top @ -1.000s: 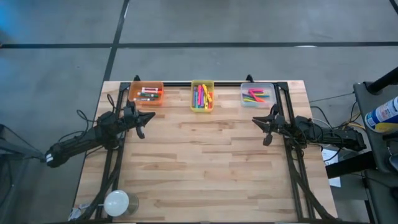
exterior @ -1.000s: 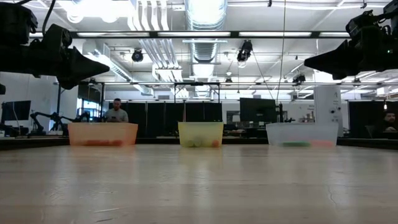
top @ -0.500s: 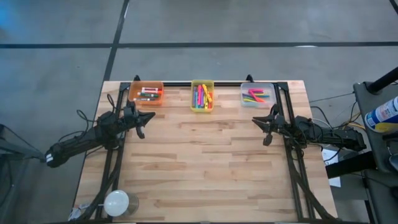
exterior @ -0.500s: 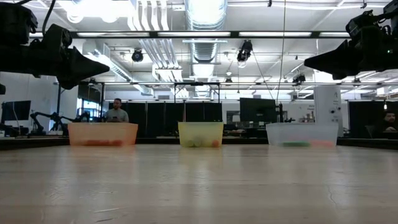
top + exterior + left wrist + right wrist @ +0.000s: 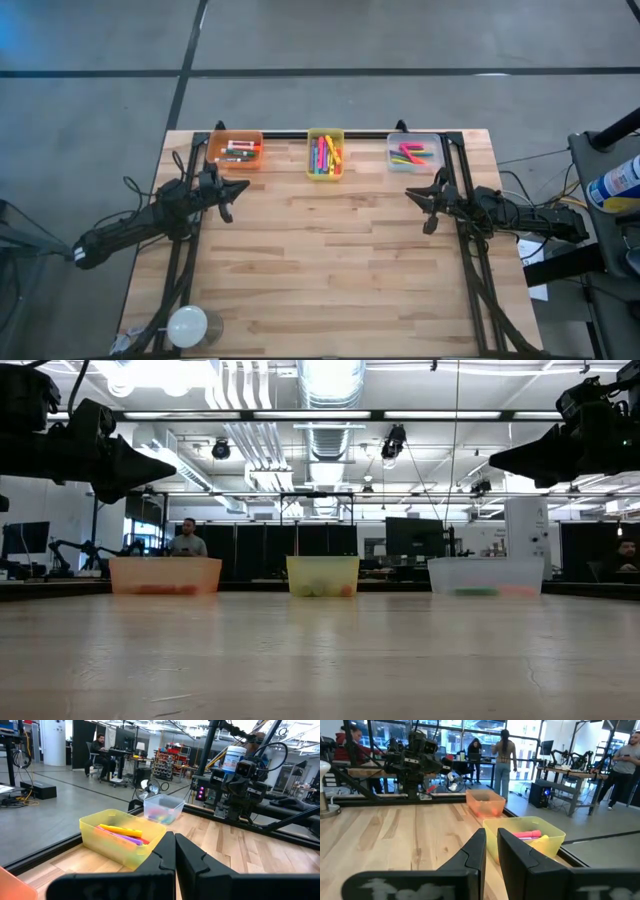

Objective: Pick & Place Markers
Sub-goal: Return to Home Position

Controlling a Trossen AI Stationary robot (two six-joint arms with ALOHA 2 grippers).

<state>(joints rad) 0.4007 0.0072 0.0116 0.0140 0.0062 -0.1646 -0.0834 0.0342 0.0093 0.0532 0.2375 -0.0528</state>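
Both arms hover above the wooden bench (image 5: pixel 330 270), one at each side edge, with fingertips turned inward toward the middle. The left pincer (image 5: pixel 238 190) hangs over the bench's left part, its two dark fingers (image 5: pixel 162 857) drawn together so that only a hairline shows between them, and it holds nothing. The right pincer (image 5: pixel 412 196) hangs over the right part, likewise empty, its fingers closed to a narrow slit. All the markers (image 5: pixel 324 156) in view lie inside three small bins set in a row along the far edge of the bench. The orange bin (image 5: pixel 236 134) stands at the left, the yellow bin (image 5: pixel 325 131) in the centre and the clear bin (image 5: pixel 413 136) at the right. The orange bin sits just beyond the left pincer, toward the far edge. The clear bin sits just beyond the right pincer in the same way, and the yellow bin lies between the two, well apart from both. No marker touches either pincer, and the planks between the arms carry no marker. In the low view both pincers appear raised well above the bench surface, higher than the rims of the bins. A round white lamp (image 5: pixel 187 325) sits at the near left corner. People are visible in the room beyond the bench.
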